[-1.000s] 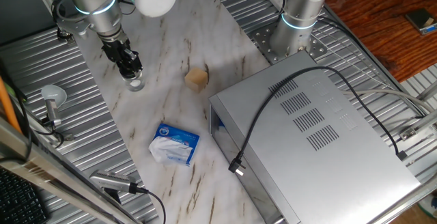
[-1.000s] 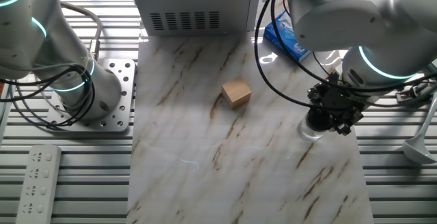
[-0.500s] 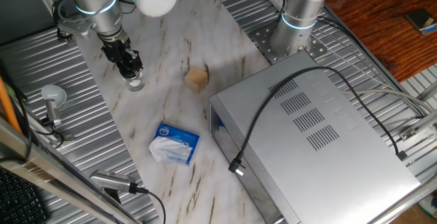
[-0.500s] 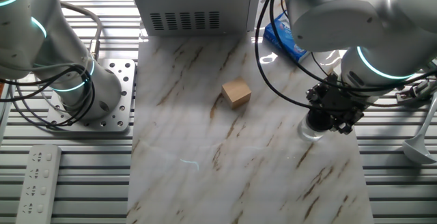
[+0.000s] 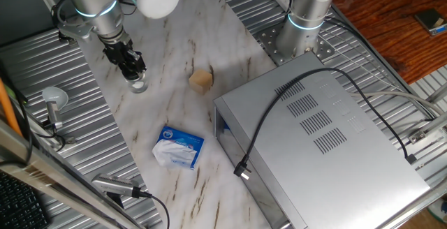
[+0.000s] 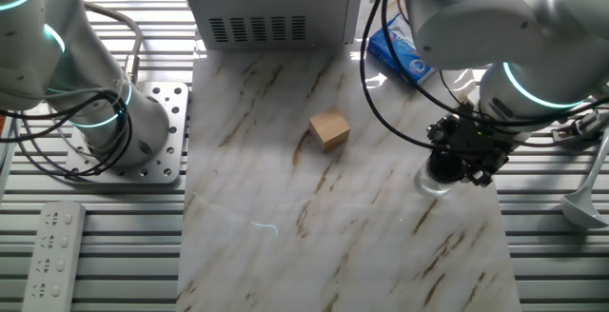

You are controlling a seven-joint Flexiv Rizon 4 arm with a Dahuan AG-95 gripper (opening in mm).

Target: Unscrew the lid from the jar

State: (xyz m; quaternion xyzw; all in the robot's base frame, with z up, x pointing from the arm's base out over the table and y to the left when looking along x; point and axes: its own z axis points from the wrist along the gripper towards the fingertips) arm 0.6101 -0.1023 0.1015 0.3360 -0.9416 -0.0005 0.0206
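The small clear glass jar [image 5: 140, 85] stands upright on the marble board near its left edge; in the other fixed view the jar [image 6: 429, 183] sits at the right side of the board. My gripper [image 5: 133, 72] comes straight down onto the jar's top, and it also shows in the other fixed view [image 6: 457, 167]. Its black fingers are closed around the black lid, which blends with them and is mostly hidden. The jar's base rests on the board.
A tan cube [image 5: 200, 80] lies mid-board, right of the jar. A blue-and-white packet [image 5: 179, 147] lies nearer the front. A large grey metal box [image 5: 321, 138] with a black cable fills the right side. A second arm's base [image 5: 300, 33] stands behind it. A ladle [image 5: 53, 103] lies left.
The gripper stays on the jar's top in the same spot. The arm's upper links have shifted very slightly; the jar has not moved.
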